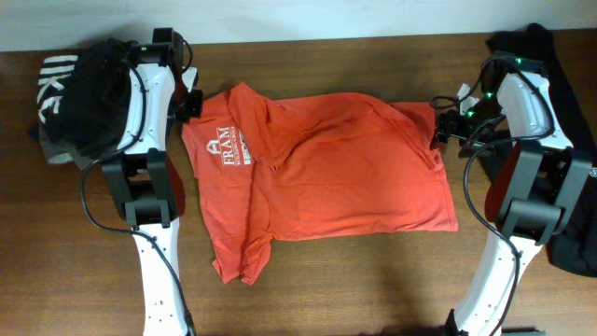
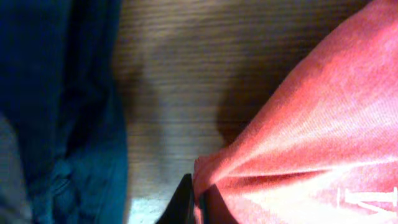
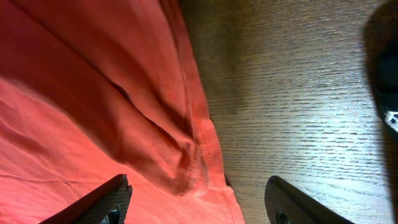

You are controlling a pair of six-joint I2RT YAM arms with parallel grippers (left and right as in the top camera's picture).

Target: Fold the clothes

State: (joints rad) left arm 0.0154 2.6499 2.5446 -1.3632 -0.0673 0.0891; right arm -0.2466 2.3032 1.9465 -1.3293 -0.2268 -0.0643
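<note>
The clothes (image 1: pixel 326 163), a red-orange T-shirt with white lettering at its left end, lie spread across the middle of the wooden table. My left gripper (image 1: pixel 191 101) is at the shirt's far left edge. In the left wrist view its dark fingers (image 2: pixel 183 202) are shut together, pinching the edge of the clothes (image 2: pixel 311 124). My right gripper (image 1: pixel 440 126) hovers at the shirt's far right corner. In the right wrist view it (image 3: pixel 199 199) stands open, one finger over the clothes (image 3: pixel 93 93), the other over bare wood, with the stitched hem between them.
A dark garment pile (image 1: pixel 79 93) with white lettering lies at the back left, close to the left arm, and shows as dark blue cloth (image 2: pixel 62 93) in the left wrist view. A black garment (image 1: pixel 569 187) lies along the right edge. Bare wooden table (image 1: pixel 373 280) stretches in front.
</note>
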